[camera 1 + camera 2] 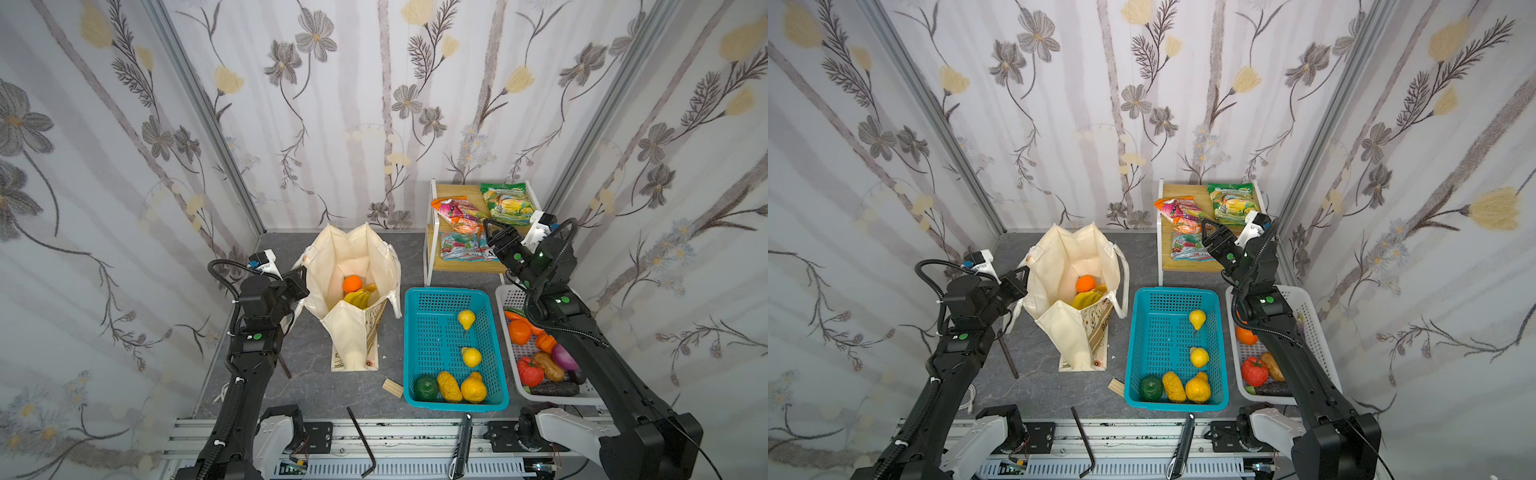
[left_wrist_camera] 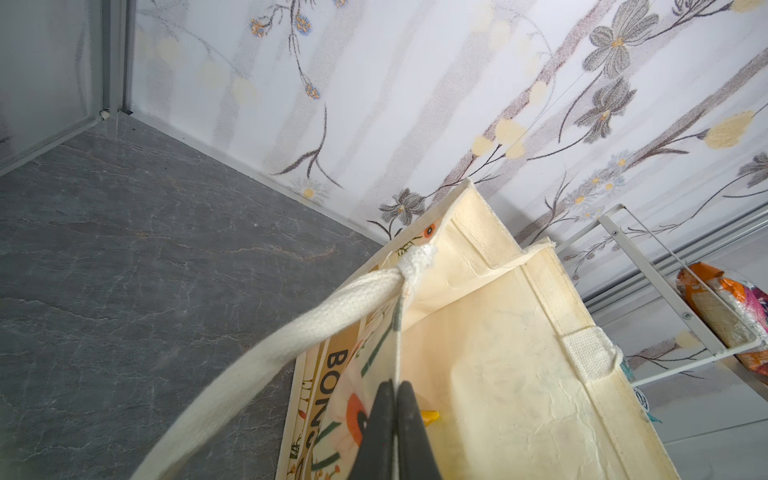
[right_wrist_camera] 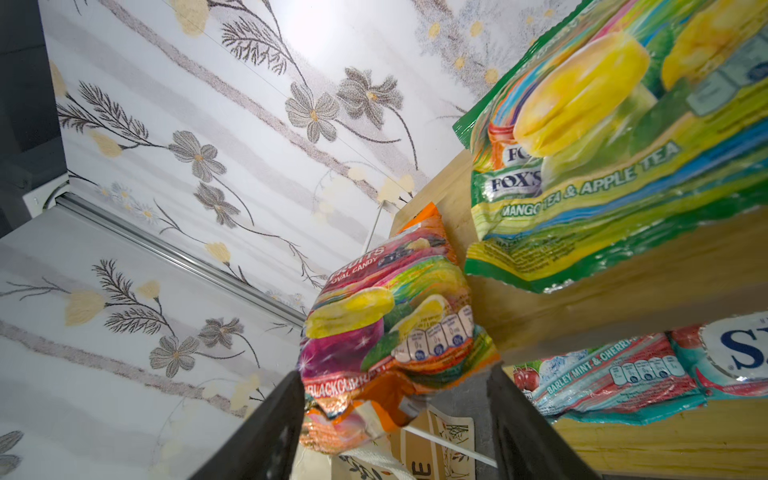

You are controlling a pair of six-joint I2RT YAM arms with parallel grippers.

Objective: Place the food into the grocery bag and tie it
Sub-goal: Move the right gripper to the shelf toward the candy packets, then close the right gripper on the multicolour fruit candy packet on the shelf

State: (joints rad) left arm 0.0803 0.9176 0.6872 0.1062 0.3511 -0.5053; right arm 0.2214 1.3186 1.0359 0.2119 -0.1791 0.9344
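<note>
The cream grocery bag (image 1: 353,257) (image 1: 1071,253) stands open at the left of the table, with an orange (image 1: 352,284) and a banana bunch (image 1: 359,297) inside. My left gripper (image 1: 301,276) (image 2: 397,399) is shut on the bag's left rim (image 2: 498,353). On the rack's top shelf lie an orange packet (image 1: 457,214) (image 3: 390,328) and a green packet (image 1: 507,203) (image 3: 602,145). My right gripper (image 1: 492,228) (image 3: 395,415) is open, its fingers either side of the orange packet's near end. A lemon (image 1: 471,356) lies in the teal basket. The purple onion (image 1: 564,357) lies in the white basket.
The teal basket (image 1: 415,299) also holds a dark green fruit (image 1: 426,387) and other yellow fruits. The white basket (image 1: 505,295) sits under my right arm. Teal-red packets (image 1: 461,245) fill the rack's lower shelf. A wood block (image 1: 392,387) and a hex key (image 1: 361,436) lie near the front.
</note>
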